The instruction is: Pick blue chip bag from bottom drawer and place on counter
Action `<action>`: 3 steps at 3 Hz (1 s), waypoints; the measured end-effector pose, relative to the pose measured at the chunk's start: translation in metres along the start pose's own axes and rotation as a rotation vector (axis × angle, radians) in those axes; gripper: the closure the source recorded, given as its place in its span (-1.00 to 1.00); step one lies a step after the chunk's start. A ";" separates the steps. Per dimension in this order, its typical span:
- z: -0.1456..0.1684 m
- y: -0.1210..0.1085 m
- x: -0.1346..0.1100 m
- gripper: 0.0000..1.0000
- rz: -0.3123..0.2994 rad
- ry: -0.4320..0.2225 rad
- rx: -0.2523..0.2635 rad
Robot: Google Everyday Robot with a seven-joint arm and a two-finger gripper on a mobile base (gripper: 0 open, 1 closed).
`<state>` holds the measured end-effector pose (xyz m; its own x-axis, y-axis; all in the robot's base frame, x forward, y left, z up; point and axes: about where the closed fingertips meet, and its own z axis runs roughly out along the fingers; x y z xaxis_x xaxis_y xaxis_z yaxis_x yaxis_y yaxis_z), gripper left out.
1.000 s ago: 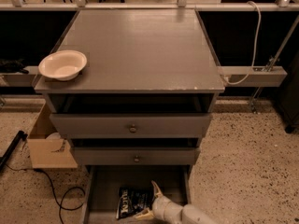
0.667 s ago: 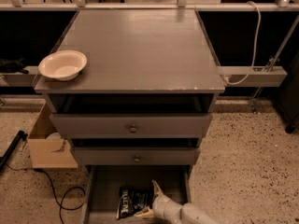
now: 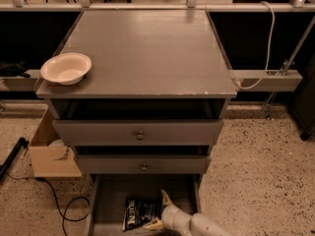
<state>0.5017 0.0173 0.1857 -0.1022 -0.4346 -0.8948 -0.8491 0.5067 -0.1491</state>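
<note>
**Clearances.** The desk point(image 3: 147, 53) is bare apart from a bowl point(image 3: 66, 68) at its 8 o'clock corner, close to the left and front edges. The front edge is chipped pale towards 5 o'clock. Both knobbed drawers point(image 3: 140, 132) stand part-way out. The bottom drawer point(image 3: 110, 200) is pulled fully out beneath them, with bare tray floor at 9 and 12 o'clock of the blue chip bag point(image 3: 137, 213). A cardboard box point(image 3: 49, 156) and a cable point(image 3: 64, 208) lie on the floor at 9 o'clock of the cabinet.

**Change.** No shift is visible in the bag, the drawers or the end effector since the earlier frames.

**Pose.** The arm point(image 3: 197, 225) enters from 5 o'clock, low over the drawer. The end effector point(image 3: 156, 210) sits at the bag's 3 o'clock edge with its fingers spread, one pointing to 12 o'clock and the other lying along the bag's lower corner. The bag lies flat in the tray and is not lifted.
</note>
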 end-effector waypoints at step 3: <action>0.002 0.015 0.022 -1.00 -0.027 0.062 -0.034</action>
<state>0.4880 0.0166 0.1627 -0.1102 -0.4931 -0.8629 -0.8690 0.4692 -0.1572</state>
